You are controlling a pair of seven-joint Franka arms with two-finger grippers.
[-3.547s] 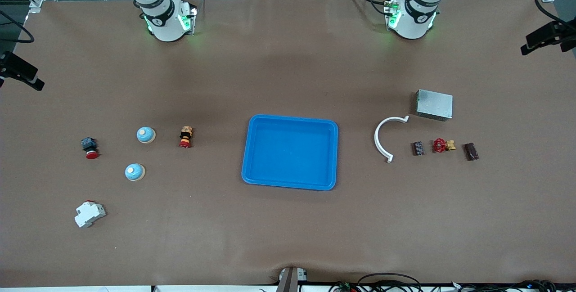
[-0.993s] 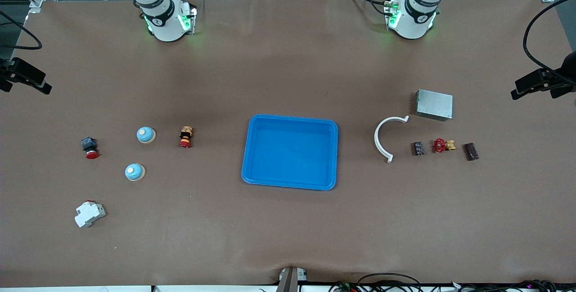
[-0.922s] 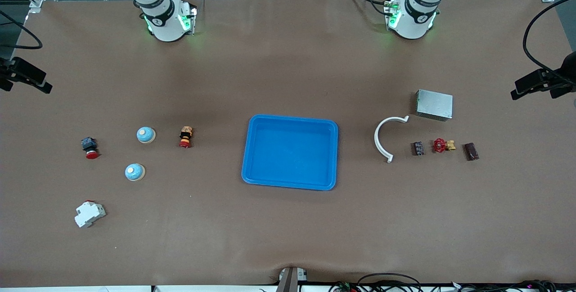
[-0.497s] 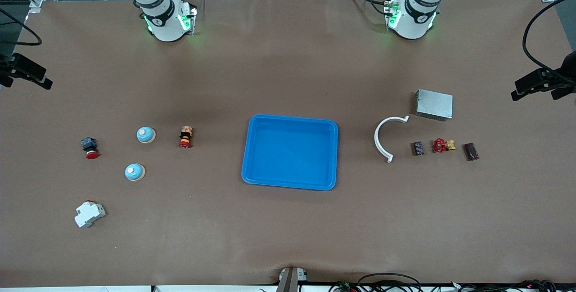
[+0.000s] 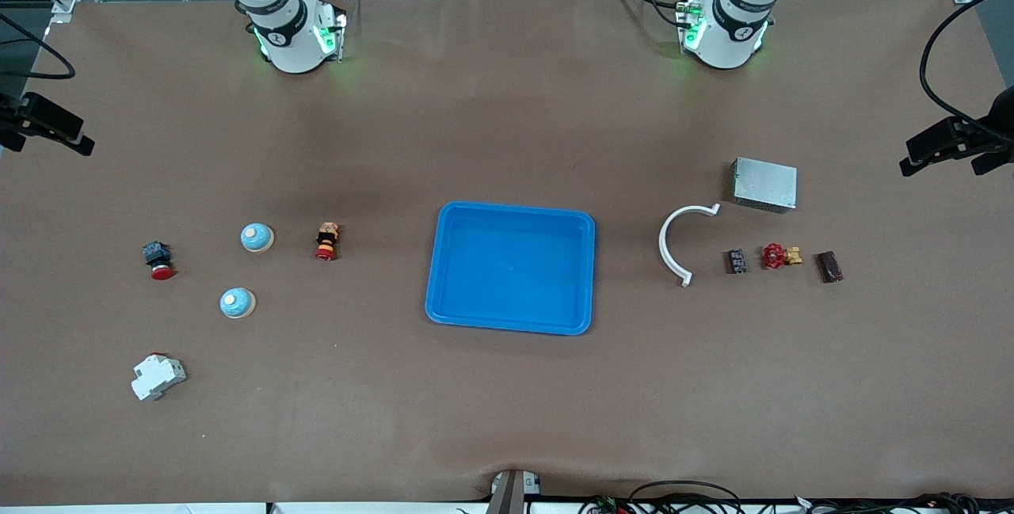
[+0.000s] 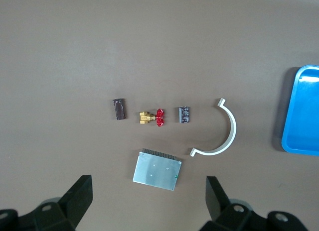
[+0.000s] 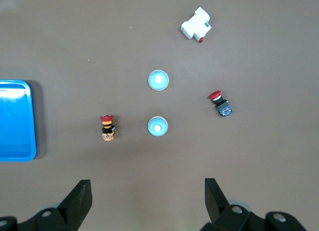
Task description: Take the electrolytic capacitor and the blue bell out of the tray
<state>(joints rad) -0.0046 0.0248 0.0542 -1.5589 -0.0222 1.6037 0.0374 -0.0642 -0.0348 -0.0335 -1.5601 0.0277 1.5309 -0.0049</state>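
Both tools hang spread and empty high over the worktop [image 5: 507, 403] — left tool [image 6: 149, 211] over the capacitor [image 6: 184, 114], right tool [image 7: 148, 207] over two bells [image 7: 157, 126] — blue tray [image 5: 511, 267] between them.

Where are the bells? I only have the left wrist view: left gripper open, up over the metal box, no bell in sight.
Observer: Toward the right arm's end: one blue bell, and a second bell nearer the front camera.
Operator: Right gripper?
Observer: The right gripper is open, holds nothing, and is up over the table beside those bells.
Operator: Tray loaded? I see only its edge.
Observer: No. Nothing lies in the blue tray.
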